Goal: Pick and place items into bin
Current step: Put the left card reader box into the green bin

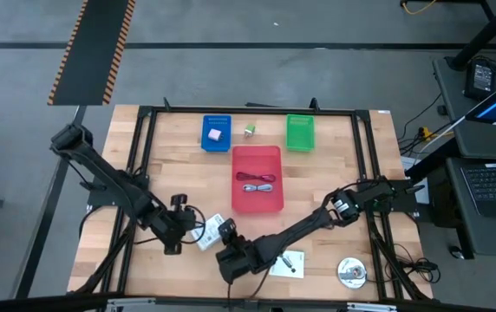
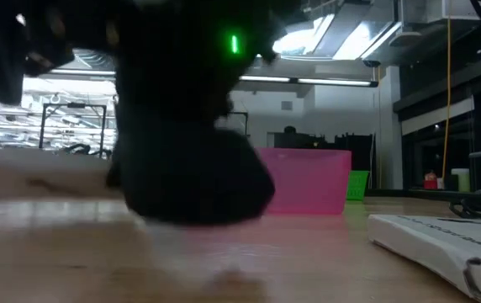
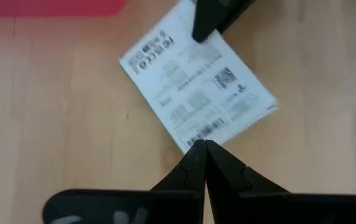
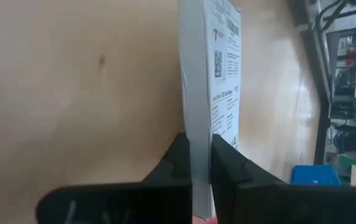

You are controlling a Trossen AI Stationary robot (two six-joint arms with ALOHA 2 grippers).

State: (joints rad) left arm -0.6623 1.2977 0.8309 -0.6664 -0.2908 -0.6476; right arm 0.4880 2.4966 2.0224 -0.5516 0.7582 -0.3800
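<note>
At the table's front edge, the white-green packet (image 4: pixel 224 62) is pinched by the right gripper (image 4: pixel 200 140). Its fingers are closed on the packet's thin edge, one on each face. From that grip, the packet's long axis runs straight out ahead of the fingers, so most of its length is carried beyond the tips.

The left gripper (image 3: pixel 204 144) is pressed together and holds nothing. Its tips are set just beside the opposite edge of the same packet, so the packet lies between the two grippers. In the left wrist view the packet is seen held above the wood with its printed side up. It has been lifted clear of the table.

Farther in, toward the middle of the table, the red bin (image 1: pixel 277 158) is found with coiled cables (image 1: pixel 257 183) already inside. It lies beyond the packet and a little toward the right arm's side, so the coming move is judged to be a carry away from the front edge (the right arm is the one placed for it). The overhanging far end is likely to need clearance over the bin's near wall.
</note>
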